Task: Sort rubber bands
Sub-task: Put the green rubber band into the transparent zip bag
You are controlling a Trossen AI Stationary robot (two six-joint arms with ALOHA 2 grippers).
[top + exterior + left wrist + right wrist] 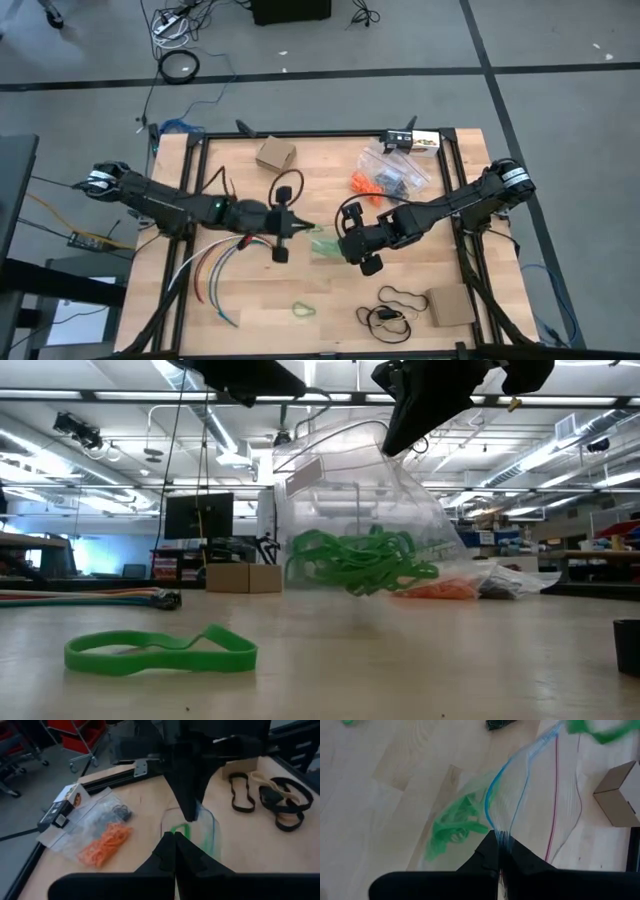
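Right gripper [499,851] clamped tight on the edge of a clear zip bag [535,795], mid-table. Left gripper [174,851] also pinched closed on a green rubber band; bag hangs lifted from the right gripper. Green rubber bands [360,563] bunched inside the bag. One loose green band [160,650] lies on the table [300,200] near the front edge. Orange bands [364,184] and dark bands [400,183] sit in other clear bags at the far right. Small cardboard box [275,154] far centre; coloured cables [215,268] front left.
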